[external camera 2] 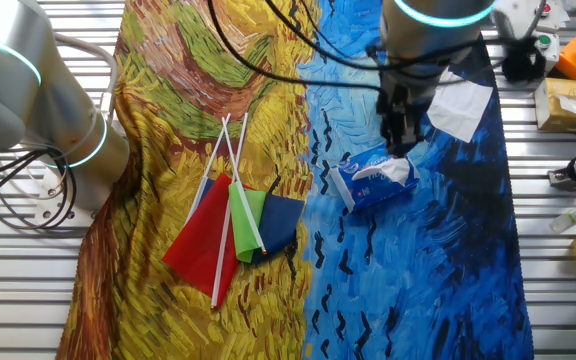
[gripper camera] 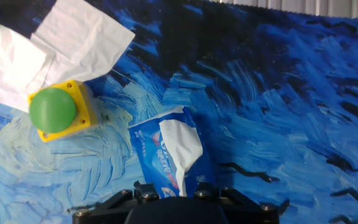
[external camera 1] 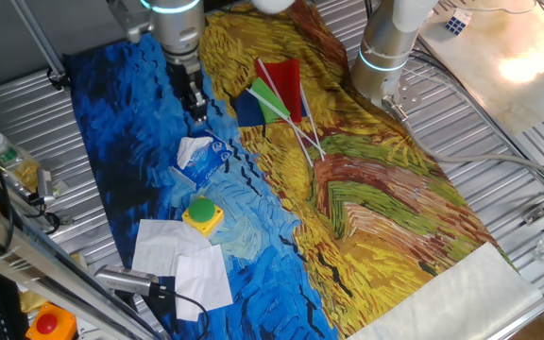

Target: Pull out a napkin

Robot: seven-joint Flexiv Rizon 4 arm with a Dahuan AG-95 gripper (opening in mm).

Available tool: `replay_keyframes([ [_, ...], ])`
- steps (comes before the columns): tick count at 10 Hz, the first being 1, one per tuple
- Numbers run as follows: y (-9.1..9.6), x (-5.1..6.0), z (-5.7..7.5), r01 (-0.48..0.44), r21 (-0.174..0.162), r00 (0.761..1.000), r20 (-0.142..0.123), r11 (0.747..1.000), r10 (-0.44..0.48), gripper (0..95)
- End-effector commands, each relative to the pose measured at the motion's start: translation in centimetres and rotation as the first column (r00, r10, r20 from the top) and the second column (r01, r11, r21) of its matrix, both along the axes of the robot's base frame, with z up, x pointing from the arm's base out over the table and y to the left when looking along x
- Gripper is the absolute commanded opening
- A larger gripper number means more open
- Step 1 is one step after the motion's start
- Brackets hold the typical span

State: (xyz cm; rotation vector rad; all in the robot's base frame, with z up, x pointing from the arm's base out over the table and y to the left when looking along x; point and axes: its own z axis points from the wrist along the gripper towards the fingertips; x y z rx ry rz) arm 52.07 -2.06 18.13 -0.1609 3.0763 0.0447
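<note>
Hand view: hovering above blue tissue packet [gripper camera: 169, 158], napkin [gripper camera: 182, 144] poking from its slot.
Lying flat on tabletop [external camera 1: 281, 274] beside yellow button box [external camera 1: 202, 214]: 2 loose sheets [external camera 1: 179, 260]. Pincer [external camera 1: 197, 110] state: partly open, empty. Still waiting: gripping and pulling the protruding napkin.

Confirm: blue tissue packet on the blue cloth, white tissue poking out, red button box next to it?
Not quite. The button box has a yellow body with a green button, not red, as the hand view shows. The rest holds: the blue tissue packet lies on the blue cloth with white tissue poking out.
</note>
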Motion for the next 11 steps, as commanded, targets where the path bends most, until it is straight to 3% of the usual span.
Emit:
replay_keyframes([
  [1,-0.1,0.4,-0.3,0.005,-0.002,1.000,0.000,1.000,-0.005,38.0],
  [4,-0.1,1.3,-2.0,0.016,0.006,1.000,0.006,1.000,-0.016,38.0],
  [7,-0.1,1.4,-2.4,0.016,0.016,1.000,0.017,1.000,-0.016,38.0],
  [11,0.1,1.2,-4.3,0.024,0.024,0.999,0.026,0.999,-0.024,38.0],
])
